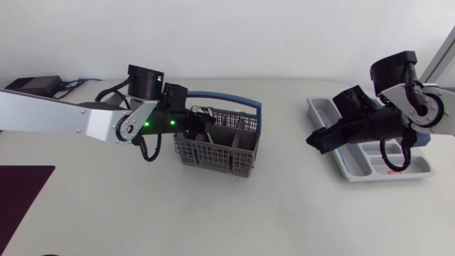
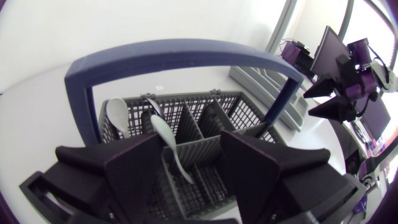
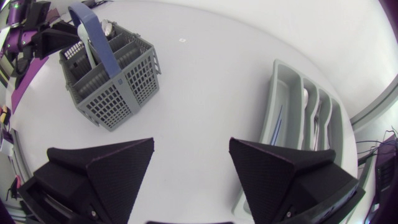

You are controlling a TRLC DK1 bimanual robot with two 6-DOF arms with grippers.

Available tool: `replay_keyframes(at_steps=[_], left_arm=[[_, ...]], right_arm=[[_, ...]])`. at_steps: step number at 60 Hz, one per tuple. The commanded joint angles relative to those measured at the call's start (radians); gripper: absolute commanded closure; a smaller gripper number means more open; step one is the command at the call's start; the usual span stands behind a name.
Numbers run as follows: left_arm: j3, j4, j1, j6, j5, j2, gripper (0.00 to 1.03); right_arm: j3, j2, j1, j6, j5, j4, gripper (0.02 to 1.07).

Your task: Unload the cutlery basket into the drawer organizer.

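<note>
The grey cutlery basket (image 1: 217, 142) with a blue handle (image 2: 180, 53) stands mid-table. My left gripper (image 1: 193, 130) reaches down into its left side. In the left wrist view this gripper (image 2: 193, 155) is open around the pale handle of a spoon (image 2: 168, 140); a gap shows beside the handle. A second spoon (image 2: 115, 112) leans in a far compartment. The grey drawer organizer (image 1: 355, 174) lies at the right with some cutlery in its slots (image 3: 306, 98). My right gripper (image 1: 318, 140) hovers open and empty over the organizer's left edge (image 3: 273, 106).
A dark purple mat (image 1: 21, 199) lies at the table's front left corner. A black box (image 1: 32, 84) with cables sits at the back left. The basket (image 3: 118, 81) is far to the left of my right gripper (image 3: 189, 155), with bare white table between.
</note>
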Motion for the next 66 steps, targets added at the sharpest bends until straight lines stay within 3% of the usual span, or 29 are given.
replay_keyframes(at_steps=[1, 38, 66], left_arm=[[0.036, 0.013, -0.008, -0.023, -0.008, 0.045, 0.49], [0.007, 0.054, -0.015, 0.011, -0.062, 0.034, 0.97], [-0.223, 0.174, -0.117, 0.118, -0.109, -0.205, 1.0]], right_arm=[[-0.029, -0.014, 0.009, 0.012, 0.003, 0.01, 0.2], [-0.066, -0.044, 0.025, 0.006, 0.005, 0.024, 0.2], [-0.083, -0.066, 0.046, 0.007, 0.008, 0.024, 0.2]])
